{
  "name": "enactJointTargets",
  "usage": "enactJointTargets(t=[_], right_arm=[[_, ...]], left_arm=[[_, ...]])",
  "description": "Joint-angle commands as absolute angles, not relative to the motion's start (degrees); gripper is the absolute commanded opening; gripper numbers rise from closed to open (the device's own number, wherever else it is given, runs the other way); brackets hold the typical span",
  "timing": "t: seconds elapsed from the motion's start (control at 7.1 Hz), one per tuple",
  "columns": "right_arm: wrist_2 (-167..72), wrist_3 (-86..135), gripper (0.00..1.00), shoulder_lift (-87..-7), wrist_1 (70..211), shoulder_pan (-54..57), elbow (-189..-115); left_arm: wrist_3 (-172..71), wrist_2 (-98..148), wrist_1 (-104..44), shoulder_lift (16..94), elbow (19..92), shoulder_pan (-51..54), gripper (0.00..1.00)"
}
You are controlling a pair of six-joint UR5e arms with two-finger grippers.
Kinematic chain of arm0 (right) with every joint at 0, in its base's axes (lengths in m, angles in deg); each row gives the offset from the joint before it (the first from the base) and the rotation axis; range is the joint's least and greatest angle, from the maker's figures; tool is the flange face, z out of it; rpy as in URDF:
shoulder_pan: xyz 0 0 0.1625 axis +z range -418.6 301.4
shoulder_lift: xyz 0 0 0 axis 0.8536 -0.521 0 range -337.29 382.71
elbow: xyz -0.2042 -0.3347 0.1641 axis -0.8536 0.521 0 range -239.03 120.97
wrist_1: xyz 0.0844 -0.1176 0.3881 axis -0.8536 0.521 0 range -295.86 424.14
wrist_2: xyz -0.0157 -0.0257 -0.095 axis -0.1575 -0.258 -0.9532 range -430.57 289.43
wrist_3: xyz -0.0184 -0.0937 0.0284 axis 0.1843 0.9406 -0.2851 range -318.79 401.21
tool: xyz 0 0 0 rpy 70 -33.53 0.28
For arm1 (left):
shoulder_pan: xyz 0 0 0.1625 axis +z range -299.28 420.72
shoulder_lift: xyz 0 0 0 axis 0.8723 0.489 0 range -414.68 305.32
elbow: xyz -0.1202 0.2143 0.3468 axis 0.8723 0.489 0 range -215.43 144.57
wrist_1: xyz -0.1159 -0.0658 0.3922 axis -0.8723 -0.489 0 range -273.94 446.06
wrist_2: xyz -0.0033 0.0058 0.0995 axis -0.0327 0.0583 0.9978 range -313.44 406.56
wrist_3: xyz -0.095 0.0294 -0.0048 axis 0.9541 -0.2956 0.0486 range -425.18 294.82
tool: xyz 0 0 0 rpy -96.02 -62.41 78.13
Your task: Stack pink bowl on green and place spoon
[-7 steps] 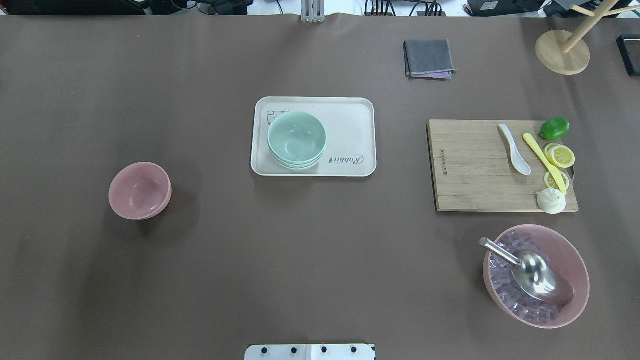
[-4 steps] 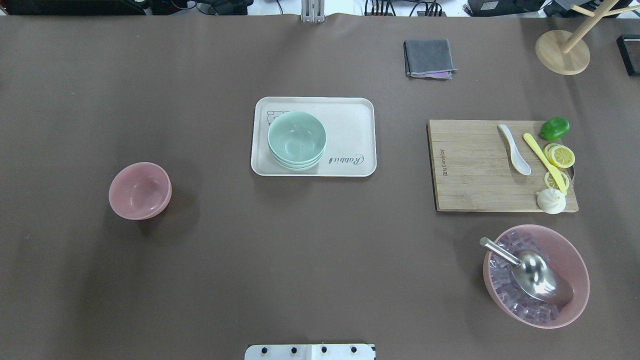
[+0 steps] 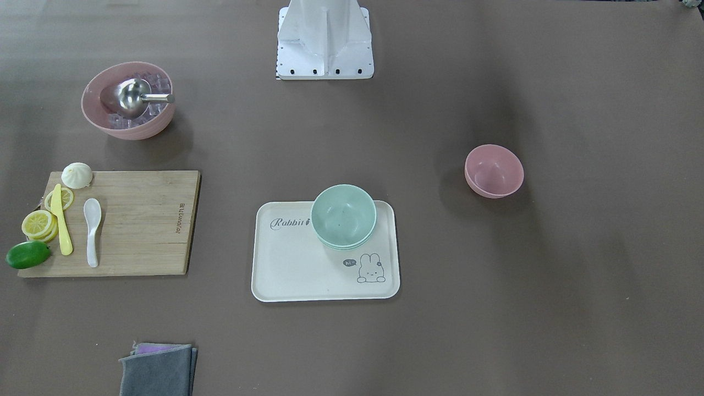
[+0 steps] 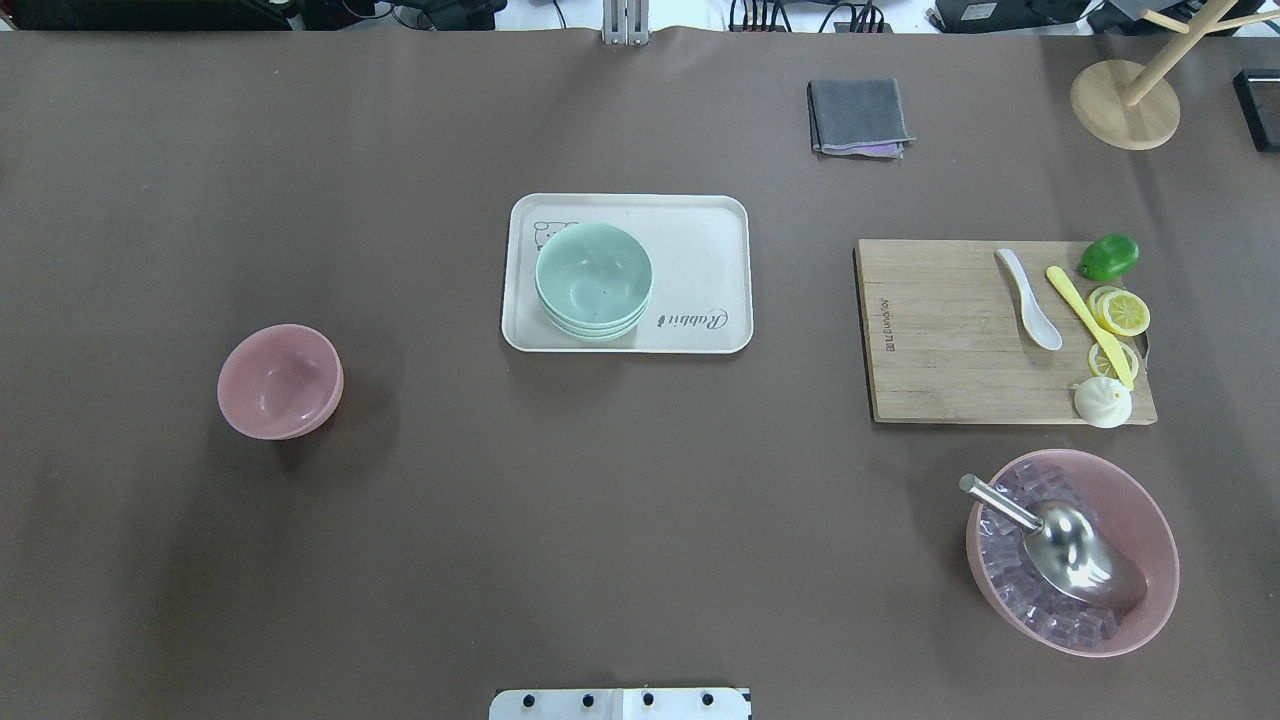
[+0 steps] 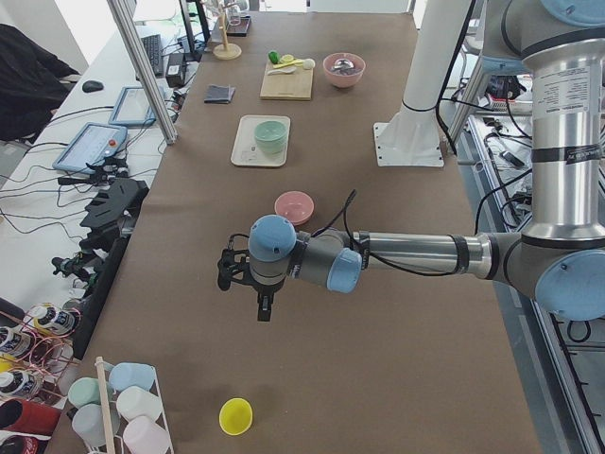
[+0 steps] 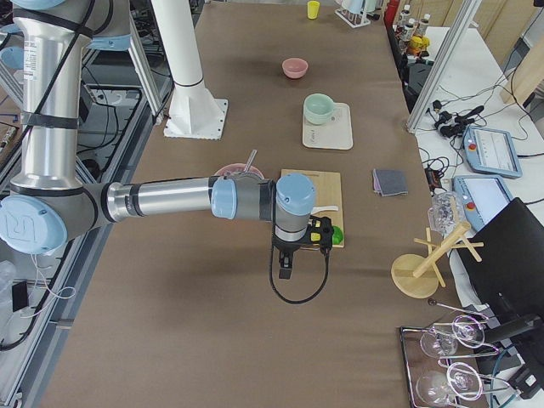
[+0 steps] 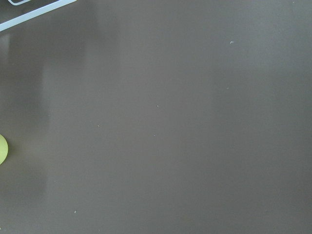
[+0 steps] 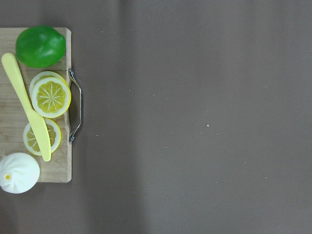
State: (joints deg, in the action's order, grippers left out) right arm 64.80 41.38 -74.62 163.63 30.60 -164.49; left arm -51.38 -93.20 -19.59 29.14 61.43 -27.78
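On tray [image 4: 700, 240], L half: bowl stack [image 4: 593, 280]. L of tray: single bowl [image 4: 280, 381]. R of tray: board [image 4: 940, 330] w/ spoon [image 4: 1028, 300].

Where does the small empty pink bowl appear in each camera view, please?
Front-facing: small pink bowl right of centre.
Overhead: left side.
Exterior left: mid-picture.
Exterior right: top centre.
Left wrist: not in view.
Right wrist: not in view.
Shared landmark: white tray holding the green bowl.

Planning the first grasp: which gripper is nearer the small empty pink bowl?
Left. The left gripper hangs just beyond the small empty pink bowl, farther out to the robot's left; the right gripper hangs far off on the other side, beside the wooden cutting board.
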Motion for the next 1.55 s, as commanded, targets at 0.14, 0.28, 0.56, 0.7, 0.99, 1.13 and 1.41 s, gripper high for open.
enactJointTargets(t=[0.14, 0.28, 0.56, 0.7, 0.99, 1.13, 1.41], right_arm=[[64.78, 41.39, 1.0, -74.59, 163.63, 30.61, -164.5], [64.78, 41.39, 1.0, -74.59, 163.55, 30.61, -164.58], [64.78, 41.3, 1.0, -74.59, 162.41, 30.61, -164.32], [64.78, 41.3, 1.0, -74.59, 162.31, 30.61, -164.41], [64.78, 41.3, 1.0, -74.59, 162.31, 30.61, -164.41], [64.78, 41.3, 1.0, -74.59, 162.31, 30.61, -164.41], [64.87, 41.3, 1.0, -74.5, 162.31, 30.61, -164.58]], left_arm=[[-51.38, -92.66, -19.59, 29.17, 61.78, -27.78, 0.98], [-51.38, -92.66, -19.59, 29.08, 61.78, -27.78, 0.98], [-51.38, -92.66, -19.59, 29.17, 61.78, -27.7, 0.98], [-51.38, -92.66, -19.59, 29.25, 61.69, -27.7, 0.98], [-51.38, -92.66, -19.59, 29.25, 61.69, -27.7, 0.98], [-51.38, -92.66, -19.59, 29.25, 61.6, -27.7, 0.98], [-50.77, -92.84, -19.76, 30.3, 62.13, -27.52, 0.98]])
